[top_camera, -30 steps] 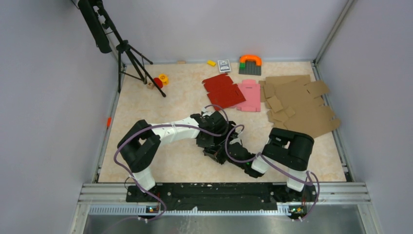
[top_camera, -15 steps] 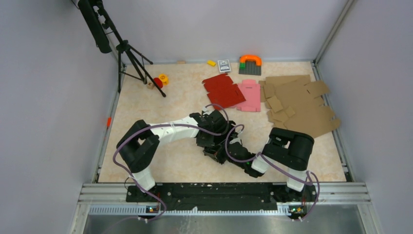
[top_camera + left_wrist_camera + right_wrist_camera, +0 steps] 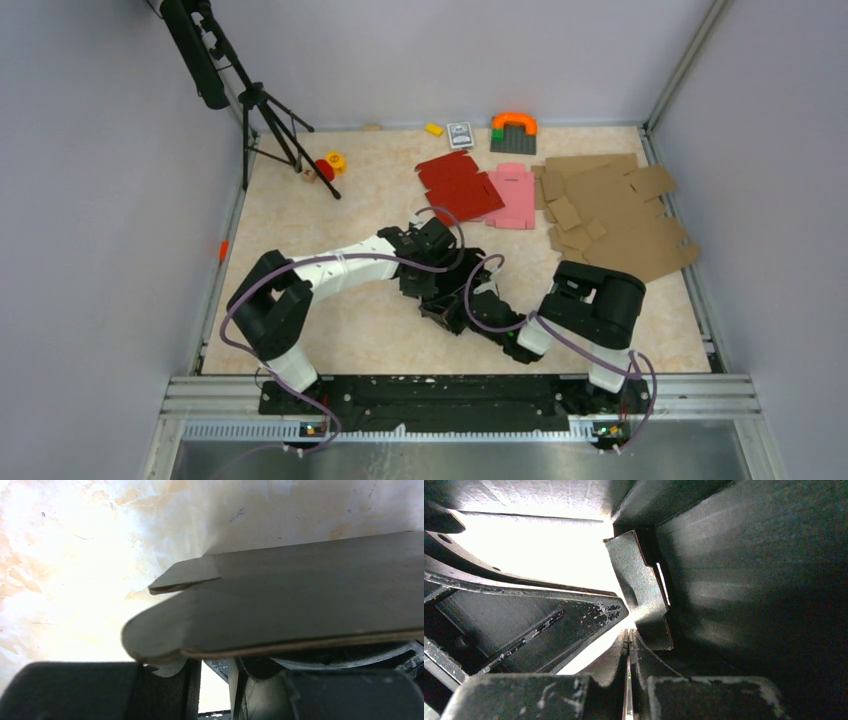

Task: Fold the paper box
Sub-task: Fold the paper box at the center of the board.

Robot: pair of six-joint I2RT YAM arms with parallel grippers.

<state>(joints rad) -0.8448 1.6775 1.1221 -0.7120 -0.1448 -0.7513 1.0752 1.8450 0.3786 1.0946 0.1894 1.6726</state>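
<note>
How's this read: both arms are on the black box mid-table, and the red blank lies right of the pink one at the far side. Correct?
One slip: the top external view shows the red blank left of the pink blank, not right. The rest stands, with the black box mid-table.

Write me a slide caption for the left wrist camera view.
Close-up: rounded flap of the black thin-cardboard box blank jutting across the pale marbled tabletop, seen from the left wrist.
</note>
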